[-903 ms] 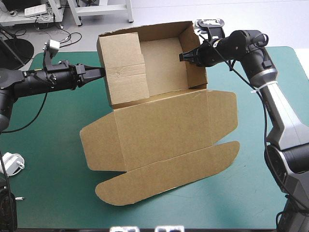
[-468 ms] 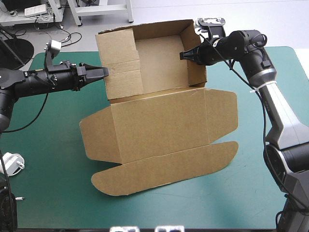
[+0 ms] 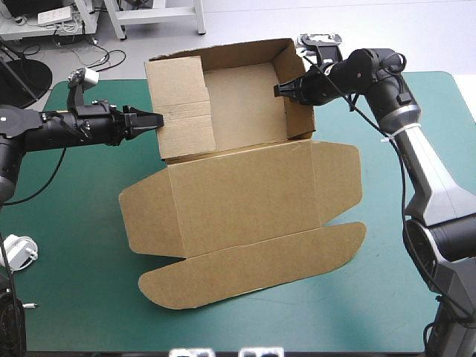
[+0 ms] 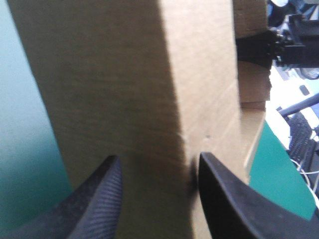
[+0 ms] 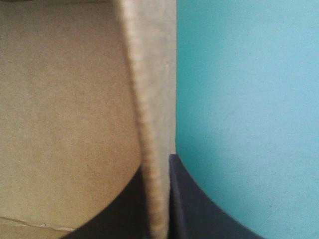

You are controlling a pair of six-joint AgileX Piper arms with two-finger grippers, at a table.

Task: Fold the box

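Finds the box shifted slightly toward the left edge of the bench since just before, with its left wall still swung inward over the floor.

Sees the tray at the far side of the teal-green cover, tipped up so that its open side faces the high camera, with the back wall and both side walls raised. Sees the lid lying flat toward the near edge, with a rounded ear on either side and the long tuck flap nearest the robot.

Places the left gripper at the outer face of the left wall, reaching in level from the bench's left side. Shows, from the left wrist, its black fingers spread, with the brown board of that wall between them. Cannot tell whether either finger touches the board.

Places the right gripper at the right wall, coming in from the far right. Shows, from the right wrist, its fingers pressed all but together, pinching that wall's edge, with the brown inside of the tray to one side and bare cover to the other.
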